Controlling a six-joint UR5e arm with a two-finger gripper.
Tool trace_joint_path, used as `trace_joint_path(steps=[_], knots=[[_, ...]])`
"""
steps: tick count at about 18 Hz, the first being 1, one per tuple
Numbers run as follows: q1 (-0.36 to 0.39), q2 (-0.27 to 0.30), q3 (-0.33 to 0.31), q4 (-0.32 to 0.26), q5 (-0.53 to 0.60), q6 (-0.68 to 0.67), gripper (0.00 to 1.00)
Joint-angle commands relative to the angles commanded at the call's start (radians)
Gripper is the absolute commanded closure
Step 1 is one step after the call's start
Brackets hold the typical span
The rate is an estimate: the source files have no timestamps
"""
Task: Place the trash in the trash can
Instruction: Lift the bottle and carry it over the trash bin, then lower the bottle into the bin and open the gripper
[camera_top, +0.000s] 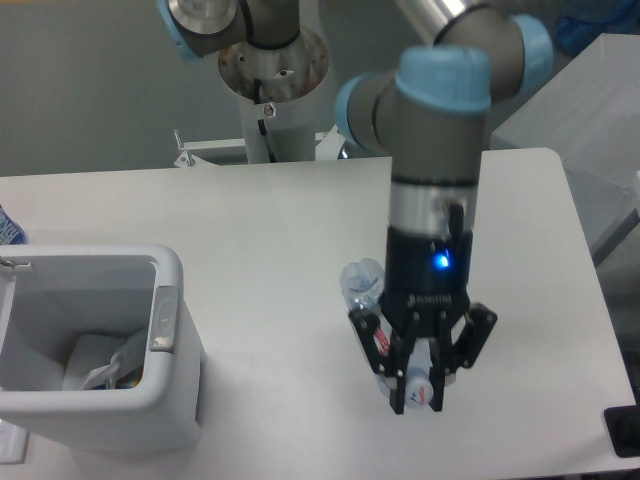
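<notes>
The white trash can (175, 275) stands at the table's front left. A crumpled clear wrapper (100, 365) lies inside it on the bottom. My gripper (418, 393) hangs to the right of the can, over the front middle of the table, tilted about halfway between down and level, toward the front. It is shut on the clear plastic bottle (362, 282), which lies slanted between the fingers. The bottle's clear base sticks out to the upper left, while its pale cap and red label (420, 385) show at the fingertips. The wrist and fingers hide the bottle's middle.
The arm's base column (270, 70) rises behind the table's far edge. A blue object (8, 228) pokes in at the left edge. A black item (625, 432) sits at the front right corner, and a grey box (580, 110) stands beyond the table's right side.
</notes>
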Motion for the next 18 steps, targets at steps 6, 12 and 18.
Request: trace_joint_path(steps=[6,12,18], knots=[[-0.104,0.074,-0.009,-0.002,0.0,-0.044,0.63],[-0.198,0.085,-0.008,-0.002,0.0,-0.064,0.63],[-0.255,0.068,0.002,-0.002,0.0,-0.078,0.63]])
